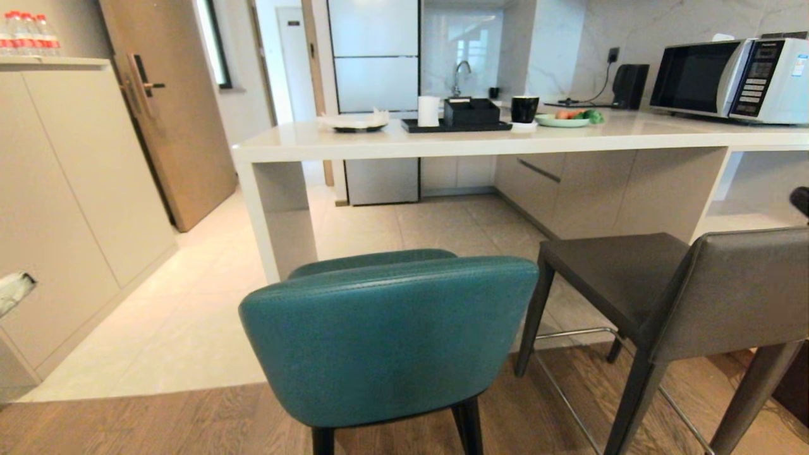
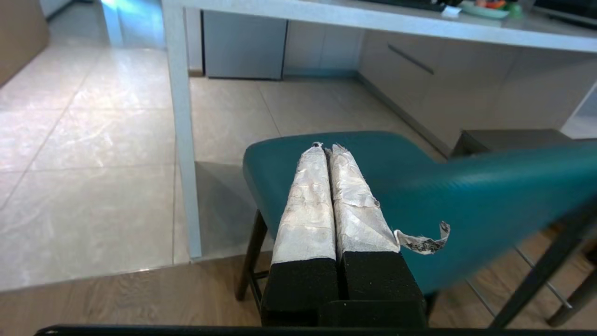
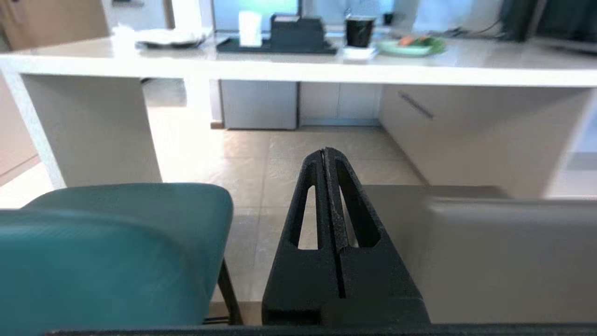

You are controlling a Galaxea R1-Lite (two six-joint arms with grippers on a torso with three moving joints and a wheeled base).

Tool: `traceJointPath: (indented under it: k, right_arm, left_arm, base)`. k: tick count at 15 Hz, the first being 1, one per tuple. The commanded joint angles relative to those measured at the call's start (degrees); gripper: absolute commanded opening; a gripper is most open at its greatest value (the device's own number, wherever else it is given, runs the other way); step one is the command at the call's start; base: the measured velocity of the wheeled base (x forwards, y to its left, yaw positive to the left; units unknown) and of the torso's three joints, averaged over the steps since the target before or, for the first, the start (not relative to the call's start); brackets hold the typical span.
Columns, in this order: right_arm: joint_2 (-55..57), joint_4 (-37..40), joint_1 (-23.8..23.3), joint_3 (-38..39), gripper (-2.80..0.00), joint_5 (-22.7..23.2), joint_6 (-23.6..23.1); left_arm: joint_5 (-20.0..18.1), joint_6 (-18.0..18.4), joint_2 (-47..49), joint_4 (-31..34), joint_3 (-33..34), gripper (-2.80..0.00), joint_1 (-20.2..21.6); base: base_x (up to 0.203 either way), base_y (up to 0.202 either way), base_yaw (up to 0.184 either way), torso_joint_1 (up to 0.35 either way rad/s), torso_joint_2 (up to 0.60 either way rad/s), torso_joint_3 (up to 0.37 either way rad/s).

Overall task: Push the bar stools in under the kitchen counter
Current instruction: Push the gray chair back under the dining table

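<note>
Two bar stools stand before the kitchen counter (image 1: 442, 144) with their backs toward me. The teal bar stool (image 1: 385, 341), rounded back, is in the middle; the grey one (image 1: 727, 297), boxy back, is to its right. My left gripper (image 2: 325, 147) is shut, its tape-wrapped fingers (image 2: 308, 205) held out to the left of the teal stool (image 2: 466, 196)'s back, clear of it. My right gripper (image 3: 325, 151) is shut and empty, pointing between the teal stool (image 3: 116, 242) and the grey stool (image 3: 503, 252).
A tall beige cabinet (image 1: 63, 177) with bottles stands at the left, a wooden door (image 1: 170, 114) behind it. On the counter sit a microwave (image 1: 727, 79), a black tray (image 1: 455, 125), a cup (image 1: 524, 109) and a plate of food (image 1: 562, 119). Tiled floor (image 1: 430, 227) runs under the counter.
</note>
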Motion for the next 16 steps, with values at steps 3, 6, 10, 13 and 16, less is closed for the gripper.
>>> traceJointPath:
  k: [3,6,10,13,16]
  right_arm:
    - [-20.8,21.9,-3.5,-4.3,-2.80,-0.5,-0.2]
    - [-29.3,33.6,-8.4,-8.0,-2.80,-0.5,-0.3]
    - [-41.8,44.7,-10.1,-9.2,-2.80,1.0,-0.9]
    - [-52.3,57.4,-10.4,-7.1,-2.80,3.0,-1.1]
    - [-53.6,58.5,-10.5,0.1,-2.80,5.3,-0.7]
  left_arm:
    - [0.1,2.7,-14.9,9.1,-3.7,-2.80,0.2]
    - [2.9,4.5,-20.2,12.2,-4.8,-2.80,1.9]
    - [2.8,4.9,-29.0,15.9,-1.8,-2.80,1.5]
    - [2.5,6.9,-38.3,24.8,2.0,-2.80,1.8]
    - [2.8,8.2,-39.7,28.5,7.3,-2.80,1.9]
  base:
    - [0.000,0.000,0.000,0.000,0.00,0.000]
    - [0.000,0.000,0.000,0.000,0.00,0.000]
    - [0.000,0.000,0.000,0.000,0.00,0.000]
    - [0.000,0.000,0.000,0.000,0.00,0.000]
    - [0.000,0.000,0.000,0.000,0.00,0.000]
